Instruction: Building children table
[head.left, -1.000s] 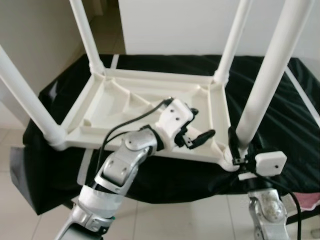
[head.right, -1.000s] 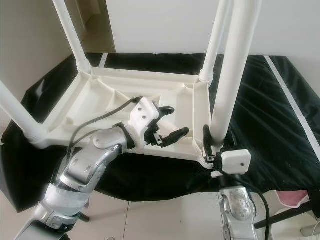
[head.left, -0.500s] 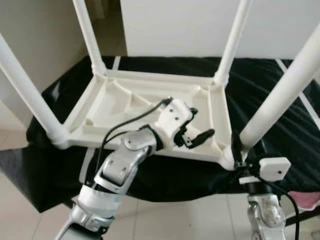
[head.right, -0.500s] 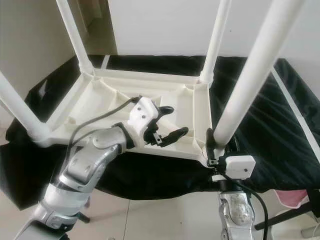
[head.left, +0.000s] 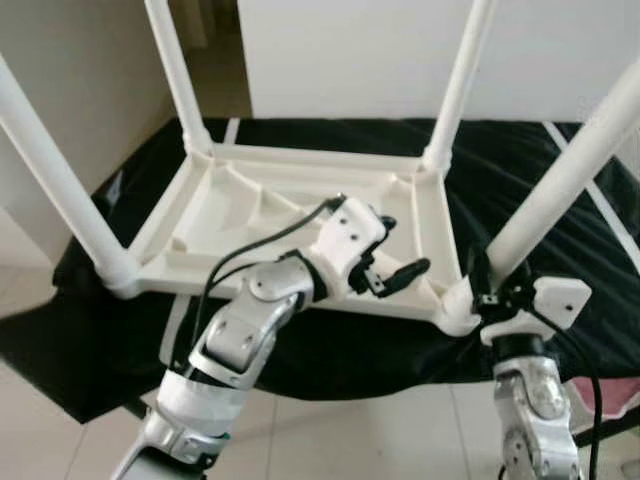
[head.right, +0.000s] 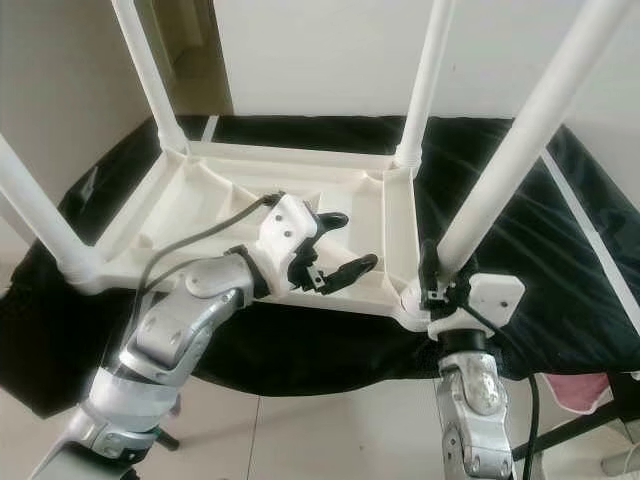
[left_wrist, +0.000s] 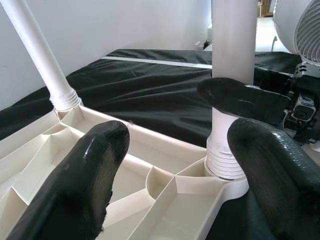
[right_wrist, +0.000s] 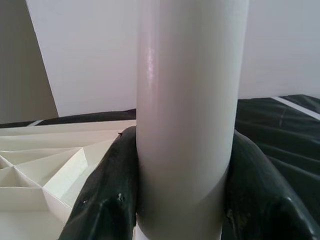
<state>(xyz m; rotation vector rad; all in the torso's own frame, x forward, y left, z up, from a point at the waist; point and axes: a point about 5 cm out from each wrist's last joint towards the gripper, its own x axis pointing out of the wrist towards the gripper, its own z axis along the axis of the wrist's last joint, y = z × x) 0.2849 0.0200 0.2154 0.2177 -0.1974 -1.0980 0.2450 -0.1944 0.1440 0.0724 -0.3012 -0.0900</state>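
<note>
**Four legs up, and the nearest one now tilts**

Four white legs rise from the upturned table top (head.left: 300, 215), which lies underside-up on the black cloth (head.left: 560, 190) across the middle of the frame. Three stand close to upright. The near right leg (head.left: 565, 165) stood nearly vertical a second ago; it now leans toward the upper right corner, its long axis running from its socket at lower centre-right. That suggests it is not yet seated firmly. The right gripper (head.right: 440, 285) is clamped round its base. The left gripper (head.left: 385, 250), fingers apart, hovers over the tray's near rim.
</note>
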